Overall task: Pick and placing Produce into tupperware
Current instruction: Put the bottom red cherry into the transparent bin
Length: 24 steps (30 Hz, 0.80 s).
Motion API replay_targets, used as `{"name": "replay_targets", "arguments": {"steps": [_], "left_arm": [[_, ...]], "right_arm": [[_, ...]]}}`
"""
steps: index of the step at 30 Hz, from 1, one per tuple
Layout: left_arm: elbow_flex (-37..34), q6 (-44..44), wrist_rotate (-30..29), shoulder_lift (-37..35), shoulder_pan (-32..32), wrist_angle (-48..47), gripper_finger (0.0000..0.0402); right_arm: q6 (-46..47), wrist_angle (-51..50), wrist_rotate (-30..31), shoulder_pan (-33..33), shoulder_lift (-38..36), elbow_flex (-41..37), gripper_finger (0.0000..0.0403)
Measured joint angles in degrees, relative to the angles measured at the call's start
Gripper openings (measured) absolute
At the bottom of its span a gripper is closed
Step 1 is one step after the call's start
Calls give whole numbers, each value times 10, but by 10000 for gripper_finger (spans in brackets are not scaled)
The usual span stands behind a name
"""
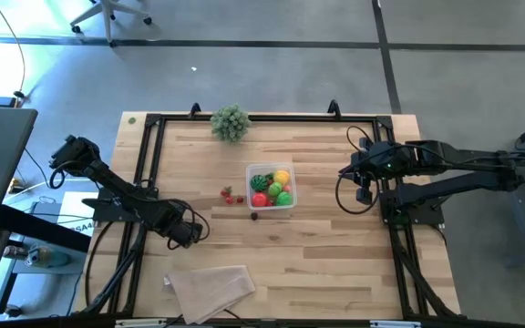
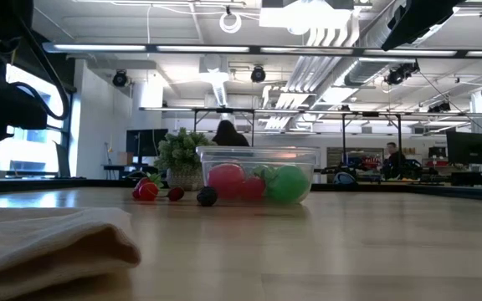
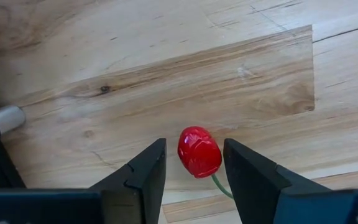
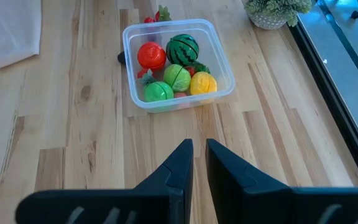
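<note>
Progress: tupperware partly filled, loose produce left

Clear rectangular plastic tupperware (image 1: 272, 189) at table centre holds several toy fruits. Left gripper (image 3: 194, 163), well apart from it, is open around a small red stemmed fruit (image 3: 199, 152). Small red pieces (image 1: 231, 194) lie just beside the container. Right gripper (image 4: 197, 163) waits, clenched, empty.

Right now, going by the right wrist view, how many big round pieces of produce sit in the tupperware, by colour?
Red ball: 1
Striped dark green ball: 1
Light green balls: 2
Yellow ball: 1
Total: 5, all inside the tupperware
</note>
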Motion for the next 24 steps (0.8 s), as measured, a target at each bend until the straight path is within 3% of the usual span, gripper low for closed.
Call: {"name": "replay_targets", "arguments": {"steps": [16,24], "left_arm": [[0,-13,-4,0,0,-1,101],[0,-15,-4,0,0,-1,97]], "right_arm": [[0,0,0,0,0,0,34],[0,0,0,0,0,0,34]]}}
